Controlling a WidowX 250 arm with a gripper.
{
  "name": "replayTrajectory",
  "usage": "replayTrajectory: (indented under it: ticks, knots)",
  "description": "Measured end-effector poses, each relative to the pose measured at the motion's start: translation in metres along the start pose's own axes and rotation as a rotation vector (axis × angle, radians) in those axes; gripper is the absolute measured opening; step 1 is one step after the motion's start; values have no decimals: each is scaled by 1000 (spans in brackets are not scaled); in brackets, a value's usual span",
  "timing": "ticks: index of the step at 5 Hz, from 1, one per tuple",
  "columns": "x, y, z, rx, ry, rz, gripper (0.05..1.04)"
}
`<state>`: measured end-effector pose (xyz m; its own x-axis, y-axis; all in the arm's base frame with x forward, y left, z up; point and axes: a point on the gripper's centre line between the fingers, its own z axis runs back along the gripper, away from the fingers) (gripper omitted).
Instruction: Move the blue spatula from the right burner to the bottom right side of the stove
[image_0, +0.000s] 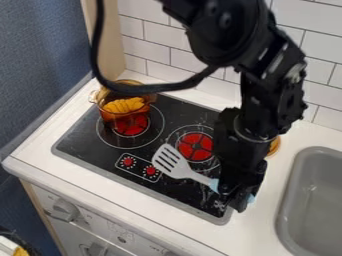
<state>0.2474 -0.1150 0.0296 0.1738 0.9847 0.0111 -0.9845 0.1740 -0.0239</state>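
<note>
Spatula (172, 163), one, blue-handled: head at the edge of the right burner (196, 146), handle pinched in the jaws near the bottom right of the stove (87, 135). Done: grasp, seemingly. Outstanding: head clear of burner, spatula laid down, release

A kitchen corner: black stovetop (85, 134), grey sink (322, 200), white wall tiles (159, 39)

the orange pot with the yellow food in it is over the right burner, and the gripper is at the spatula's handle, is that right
Not quite: the camera view shows the orange pot over the left burner, not the right one. The gripper is indeed at the spatula's handle.
</note>
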Motion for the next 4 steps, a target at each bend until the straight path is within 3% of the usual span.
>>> replayTrajectory:
  ticks: [1, 3, 4]
  knots:
    - [7, -5, -13, 4, 13, 22, 330]
    - [15, -6, -41, 42, -37, -6, 330]
    - [21, -9, -43, 32, -52, -14, 393]
